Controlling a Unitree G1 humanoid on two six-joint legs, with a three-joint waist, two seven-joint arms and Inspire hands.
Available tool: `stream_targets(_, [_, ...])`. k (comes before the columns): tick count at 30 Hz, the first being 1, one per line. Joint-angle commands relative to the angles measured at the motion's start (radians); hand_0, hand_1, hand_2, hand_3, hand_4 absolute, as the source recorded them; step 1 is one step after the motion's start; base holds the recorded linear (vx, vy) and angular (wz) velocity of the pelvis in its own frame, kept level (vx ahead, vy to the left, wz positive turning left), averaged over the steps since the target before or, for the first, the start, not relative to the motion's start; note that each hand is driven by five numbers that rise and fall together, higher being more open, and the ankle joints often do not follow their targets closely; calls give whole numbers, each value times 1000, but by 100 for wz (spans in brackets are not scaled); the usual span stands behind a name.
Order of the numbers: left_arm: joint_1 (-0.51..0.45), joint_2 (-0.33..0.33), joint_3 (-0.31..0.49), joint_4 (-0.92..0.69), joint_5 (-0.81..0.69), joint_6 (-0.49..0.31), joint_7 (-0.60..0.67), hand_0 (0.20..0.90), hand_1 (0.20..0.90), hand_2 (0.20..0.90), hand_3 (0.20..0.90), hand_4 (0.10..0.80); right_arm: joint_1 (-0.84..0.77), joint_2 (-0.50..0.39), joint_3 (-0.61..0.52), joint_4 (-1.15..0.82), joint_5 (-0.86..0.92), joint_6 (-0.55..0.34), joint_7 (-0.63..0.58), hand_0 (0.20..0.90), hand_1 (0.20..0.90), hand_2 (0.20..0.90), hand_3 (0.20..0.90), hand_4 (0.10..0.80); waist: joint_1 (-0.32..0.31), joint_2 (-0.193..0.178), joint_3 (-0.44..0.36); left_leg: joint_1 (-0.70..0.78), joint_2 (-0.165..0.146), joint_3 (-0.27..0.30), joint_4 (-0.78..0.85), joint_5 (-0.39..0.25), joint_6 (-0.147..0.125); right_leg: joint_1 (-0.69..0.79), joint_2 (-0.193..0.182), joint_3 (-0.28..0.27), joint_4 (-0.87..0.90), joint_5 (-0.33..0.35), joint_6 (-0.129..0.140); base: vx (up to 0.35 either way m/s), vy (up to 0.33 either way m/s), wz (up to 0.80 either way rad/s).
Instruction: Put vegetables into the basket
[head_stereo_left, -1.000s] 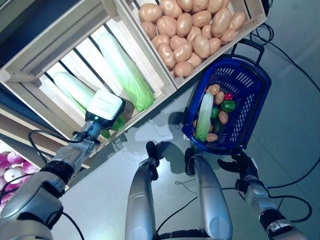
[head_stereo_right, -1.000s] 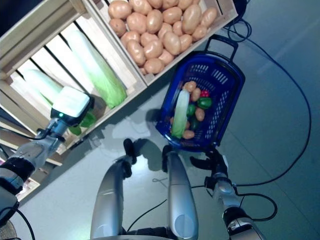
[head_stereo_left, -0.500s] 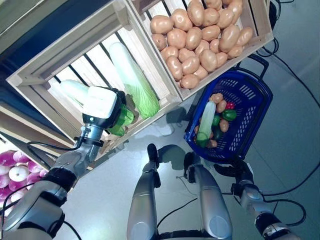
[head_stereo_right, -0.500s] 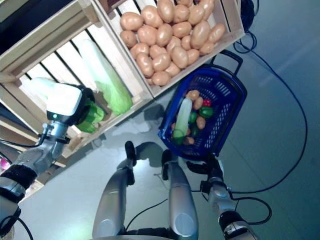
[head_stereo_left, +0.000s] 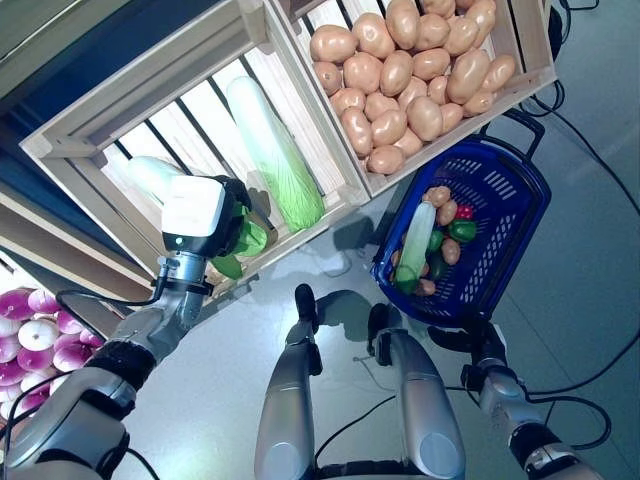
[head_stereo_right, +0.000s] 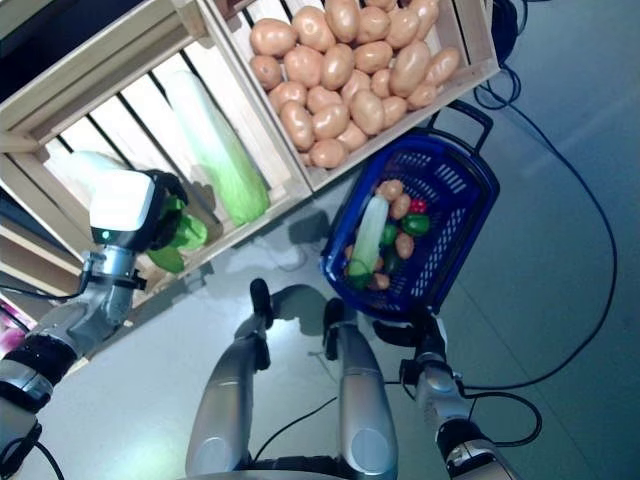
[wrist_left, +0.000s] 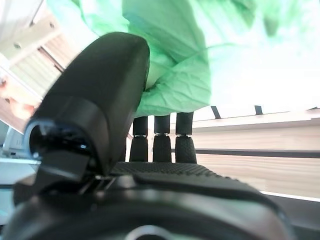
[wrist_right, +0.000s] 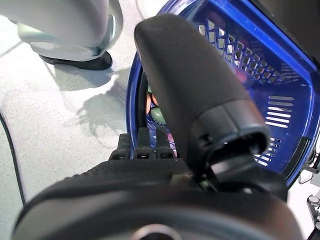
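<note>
My left hand (head_stereo_left: 233, 203) is in the wooden crate (head_stereo_left: 100, 120) on the stand, at the leafy green end of a long pale cabbage (head_stereo_left: 251, 238). In the left wrist view the thumb (wrist_left: 95, 95) and fingers close round the green leaves (wrist_left: 175, 75). The blue basket (head_stereo_left: 516, 226) stands on the floor to the right, holding a long pale cabbage (head_stereo_left: 413, 243), potatoes (head_stereo_left: 437, 196), a green pepper (head_stereo_left: 461, 230) and a small red vegetable (head_stereo_left: 463, 212). My right hand (head_stereo_left: 472, 341) is just beside the basket's near rim (wrist_right: 280, 75), fingers straight.
A second long cabbage (head_stereo_left: 275, 150) lies in the same crate, right beside my left hand. A crate of potatoes (head_stereo_left: 520, 60) overhangs the basket's far side. Grey floor (head_stereo_left: 590, 290) lies to the right of the basket.
The camera has shifted. My left hand has moved up a little, still closed on the cabbage's green end. The right hand has stayed by the basket.
</note>
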Motion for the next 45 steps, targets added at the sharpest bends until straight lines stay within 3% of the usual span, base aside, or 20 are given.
stream_targets(1, [-52,-5,106,-24,-20,59,56,300,300,300,300,400,25,-31,-18,-22,3,-45,-41,900,900,900,900,800,-1,0,-3,1,1,25,155,-169,-38,83,20,29,-214,134,47,0,-21,6])
stream_targets(5, [-50,-27,79,-8,-18,73,60,300,300,300,300,400,13,-31,-6,-30,15,-41,-46,900,900,900,900,800,0,-3,-3,-7,0,21,163,-174,-34,72,22,33,-205,133,45,-7,-3,4])
stream_targets(6, [-51,-36,74,6,-18,68,62,342,342,342,342,428,13,-27,-3,-31,11,-41,-48,900,900,900,900,800,0,-4,-3,-6,-1,19,164,-177,-33,73,23,35,-203,131,45,0,0,0])
stream_targets(7, [-53,-40,72,14,-16,68,59,688,688,688,688,659,15,-26,-1,-33,9,-40,-48,900,900,900,900,800,-1,-6,-3,-7,-1,21,167,-179,-33,72,22,35,-202,130,45,0,0,0])
stream_targets(8, [-55,-44,70,19,-17,66,60,900,900,900,900,800,15,-26,0,-34,7,-38,-50,900,900,900,900,800,-3,-7,-3,-7,-1,23,169,-180,-32,72,22,36,-201,130,45,0,0,0])
stream_targets(18, [-101,-41,34,54,29,67,23,900,900,900,900,800,21,-31,2,-32,1,-41,-46,900,900,900,900,800,-16,-13,-3,-24,1,35,188,-192,-26,49,19,44,-187,131,48,2,8,-1])
stream_targets(28, [-156,48,-9,-81,57,161,-93,900,900,900,900,800,28,-43,-5,-43,-3,-37,-44,900,900,900,900,800,-19,2,-3,-34,-10,19,190,-197,-28,37,11,55,-185,130,51,1,3,0])
stream_targets(33, [-168,126,-9,-185,107,199,-239,900,900,900,900,800,37,-48,-18,-51,-11,-36,-45,900,900,900,900,800,-15,12,-3,-38,-14,15,188,-199,-27,35,7,51,-187,128,52,6,-1,0])
stream_targets(36, [-182,197,-9,-282,124,233,-429,900,900,900,900,800,46,-56,-34,-49,-13,-40,-42,900,900,900,900,800,-12,25,-3,-41,-16,17,185,-199,-27,33,1,44,-187,126,53,0,0,0])
stream_targets(45, [-209,302,1,-455,81,292,-779,900,900,900,900,800,42,-56,-64,-5,-10,-77,-14,900,900,900,900,800,1,49,-3,-48,-23,12,178,-198,-24,35,-10,25,-196,127,54,1,-19,4])
